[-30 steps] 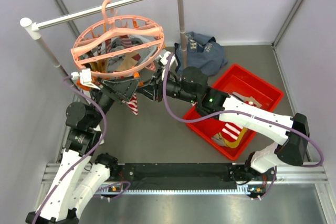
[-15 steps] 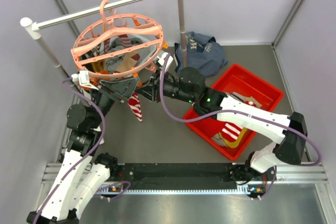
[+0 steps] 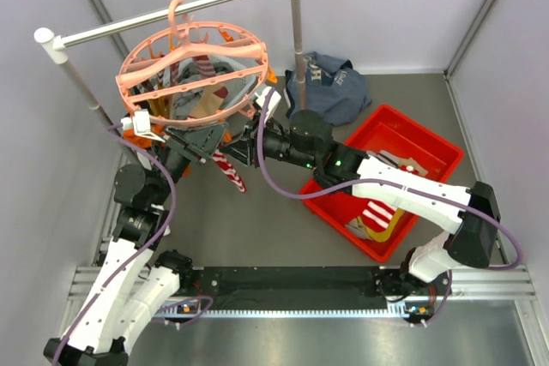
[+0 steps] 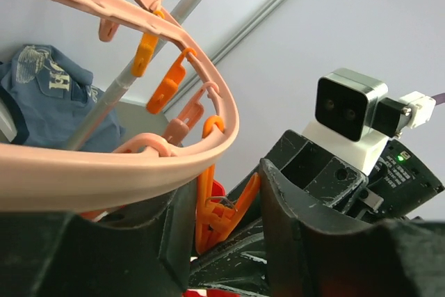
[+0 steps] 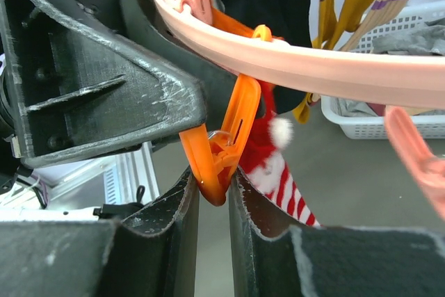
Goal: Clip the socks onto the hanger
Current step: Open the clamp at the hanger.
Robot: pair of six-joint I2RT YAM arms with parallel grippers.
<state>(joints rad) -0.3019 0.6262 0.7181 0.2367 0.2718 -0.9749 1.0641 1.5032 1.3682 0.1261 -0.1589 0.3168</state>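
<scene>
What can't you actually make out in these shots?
- Top view: the upper end of the striped sock, hidden under the grippers.
- Right wrist view: whether the orange peg grips that sock; the peg blocks the contact.
- Left wrist view: the sock itself; the left gripper fills the lower frame.

Top camera: fixed above and behind my bases, looking down on the whole table, with the hanger (image 3: 184, 53) at far left. Left wrist camera: very close under the hanger's rim (image 4: 139, 165), facing up and across between my left fingers (image 4: 174, 234) at my right wrist's camera (image 4: 348, 113). Right wrist camera: equally close, facing the opposite way between my right fingers (image 5: 174, 241). Both wrist views share one orange peg (image 5: 222, 144). From overhead part of it shows between my grippers, just below the rim.
</scene>
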